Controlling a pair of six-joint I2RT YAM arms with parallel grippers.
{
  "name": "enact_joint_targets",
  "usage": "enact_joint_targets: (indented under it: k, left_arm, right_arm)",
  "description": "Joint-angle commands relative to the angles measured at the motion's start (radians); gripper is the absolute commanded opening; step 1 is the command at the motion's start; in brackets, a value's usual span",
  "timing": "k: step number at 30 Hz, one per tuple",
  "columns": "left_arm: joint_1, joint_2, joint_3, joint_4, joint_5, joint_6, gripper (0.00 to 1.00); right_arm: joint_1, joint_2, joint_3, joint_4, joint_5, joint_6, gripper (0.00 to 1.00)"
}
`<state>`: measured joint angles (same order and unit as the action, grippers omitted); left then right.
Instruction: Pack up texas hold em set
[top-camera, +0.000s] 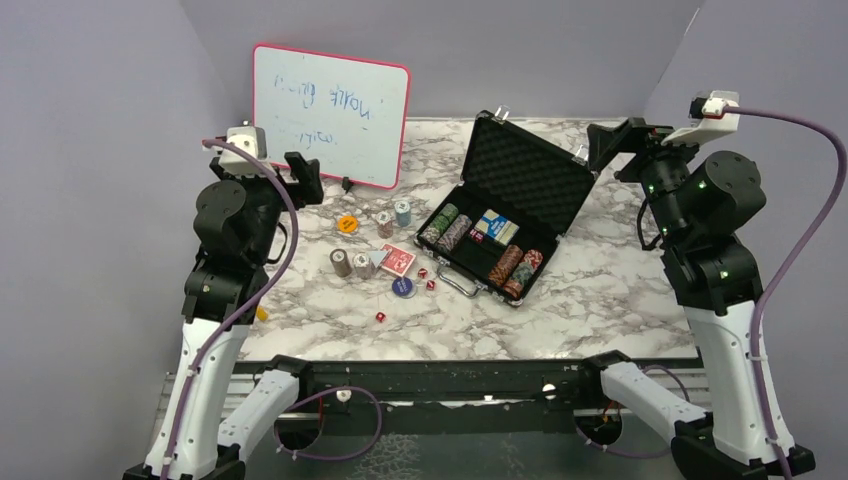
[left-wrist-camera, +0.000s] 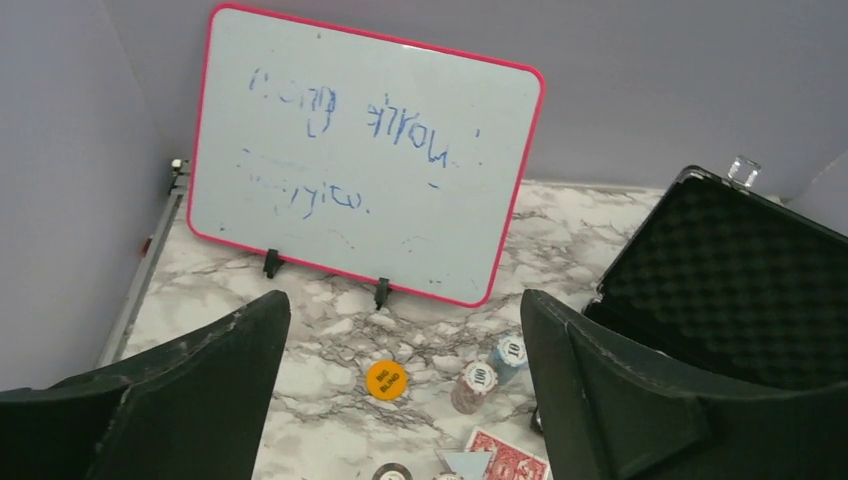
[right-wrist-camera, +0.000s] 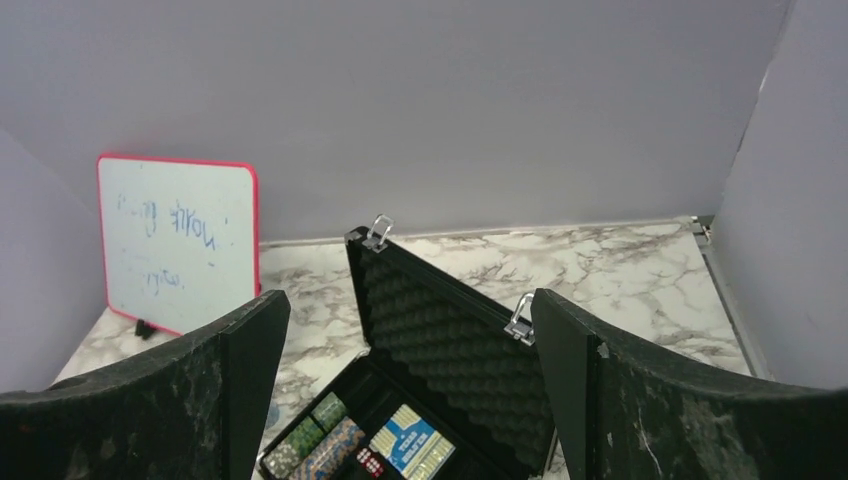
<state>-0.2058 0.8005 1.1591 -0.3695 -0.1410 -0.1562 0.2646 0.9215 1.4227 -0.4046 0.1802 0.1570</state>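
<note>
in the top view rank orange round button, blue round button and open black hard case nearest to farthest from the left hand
1. Orange round button, close beside the left hand.
2. Blue round button, farther right and nearer the front edge.
3. Open black hard case, farthest, off to the right.

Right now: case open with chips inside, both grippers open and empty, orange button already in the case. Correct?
One error: the orange button lies on the table near the whiteboard, outside the case, as the top external view shows. Rest holds: case open, chips inside, left gripper and right gripper open, empty.
</note>
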Motion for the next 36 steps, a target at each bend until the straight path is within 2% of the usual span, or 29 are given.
enact_joint_targets:
  k: [1,5,11,14,16,18,24,27,30,34,36]
  left_arm:
    - [-0.025,-0.025,-0.033,0.085,0.132,0.007,0.92]
    - [-0.04,-0.051,-0.079,0.169,0.28,-0.017,0.97]
    - [-0.049,-0.07,-0.135,0.215,0.367,-0.106,0.99]
    - [-0.051,-0.076,-0.175,0.219,0.391,-0.184,0.99]
    - [-0.052,-0.07,-0.202,0.222,0.412,-0.225,0.99]
    - [-0.052,-0.062,-0.221,0.225,0.418,-0.256,0.99]
    - [-0.053,-0.023,-0.225,0.171,0.34,-0.322,0.99]
    - [-0.053,-0.005,-0.225,0.136,0.339,-0.337,0.99]
    - [-0.054,-0.005,-0.236,0.114,0.334,-0.362,0.99]
    - [-0.054,-0.006,-0.242,0.07,0.296,-0.406,0.99]
    - [-0.053,-0.006,-0.232,0.043,0.267,-0.411,0.99]
  right_arm:
    - [-0.046,-0.033,0.026,-0.078,-0.187,0.019,0.96]
    - [-0.068,-0.057,-0.002,-0.112,-0.334,0.031,0.99]
    - [-0.079,-0.086,-0.088,-0.115,-0.557,0.125,0.97]
    - [-0.081,-0.084,-0.179,-0.059,-0.735,0.237,0.97]
    - [-0.082,-0.055,-0.235,-0.023,-0.906,0.277,0.92]
    - [-0.083,-0.036,-0.299,0.029,-1.006,0.324,0.88]
    - [-0.082,-0.05,-0.524,0.23,-1.095,0.471,0.86]
    - [-0.053,-0.057,-0.609,0.264,-1.059,0.513,0.83]
    - [0.048,-0.064,-0.658,0.262,-0.898,0.514,0.82]
    - [0.291,-0.003,-0.669,0.236,-0.596,0.505,0.77]
    - [0.437,0.078,-0.644,0.203,-0.384,0.51,0.75]
